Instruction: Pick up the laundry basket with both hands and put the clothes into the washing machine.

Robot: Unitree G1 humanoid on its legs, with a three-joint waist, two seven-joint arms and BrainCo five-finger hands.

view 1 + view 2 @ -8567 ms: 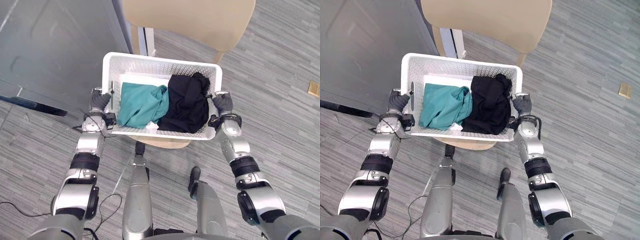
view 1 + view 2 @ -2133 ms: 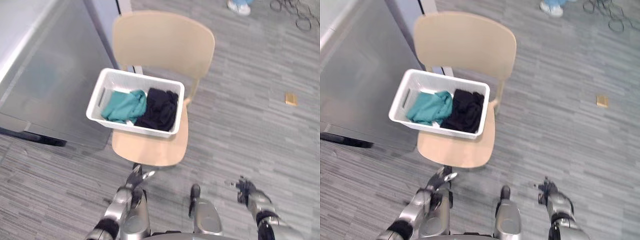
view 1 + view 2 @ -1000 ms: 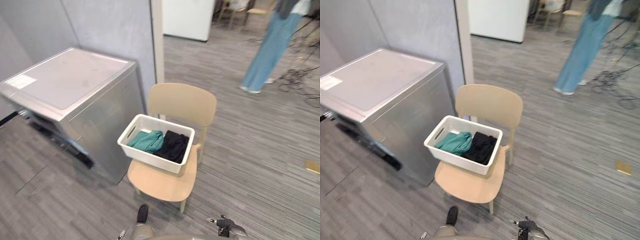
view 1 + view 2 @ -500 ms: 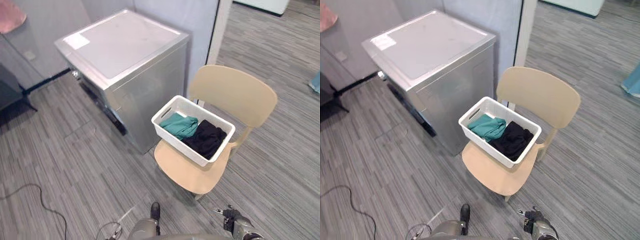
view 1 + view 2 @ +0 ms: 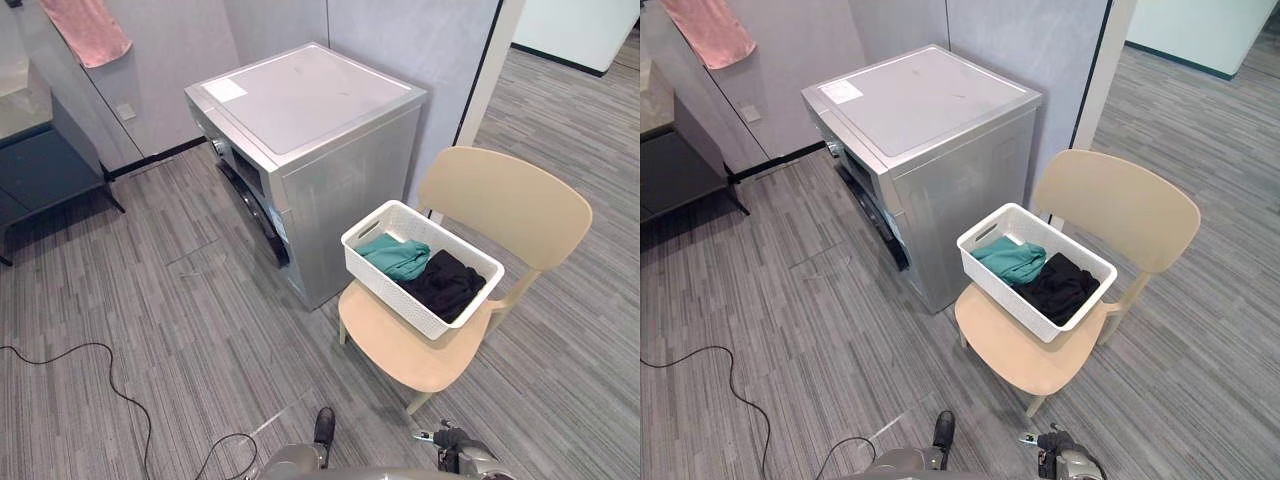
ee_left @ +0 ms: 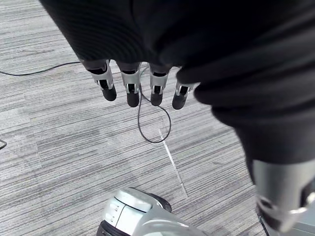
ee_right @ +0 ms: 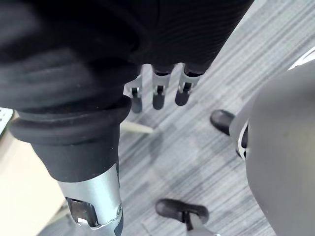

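The white laundry basket [image 5: 385, 286] rests on the seat of a beige chair [image 5: 510, 200], with a teal garment [image 5: 395, 256] and a black garment [image 5: 447, 284] inside. Just left of it stands the silver washing machine [image 5: 305, 100], its dark round door [image 5: 252, 207] on the side that faces left. My right hand [image 5: 447, 439] hangs low at the bottom edge, well short of the chair. In its wrist view the right hand [image 7: 158, 96] has straight fingers over bare floor. My left hand [image 6: 129, 88] also hangs with straight fingers above the floor, holding nothing.
A pink towel [image 5: 92, 28] hangs on the grey wall at the back left. A dark cabinet [image 5: 40, 170] stands at the left edge. Grey plank floor [image 5: 150, 300] stretches wide in front of the washing machine.
Both hands, earlier at the basket's two ends, have let go and dropped low. The camera has pulled back and swung, bringing the whole washing machine into view. The basket stays on the chair.
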